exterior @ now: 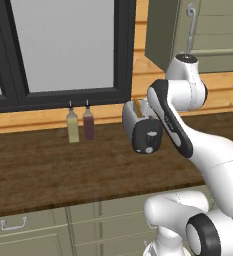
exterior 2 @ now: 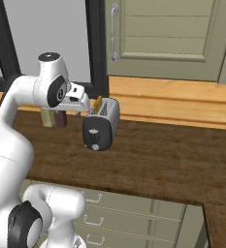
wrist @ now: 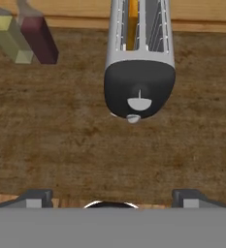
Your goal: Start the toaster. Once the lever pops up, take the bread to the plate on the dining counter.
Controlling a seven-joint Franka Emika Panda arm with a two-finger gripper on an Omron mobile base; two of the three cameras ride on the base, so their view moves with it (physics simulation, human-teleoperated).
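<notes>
the gripper [wrist: 112, 196] hovers with jaws apart above the toaster [wrist: 139, 72], bread [wrist: 132, 22] in its slot, so every step looks undone.

Both base views look forward and down from behind the arm, sharing the toaster [exterior: 142, 125] and tabletop [exterior: 48, 170]; the hand view looks steeply down, close above them.
</notes>
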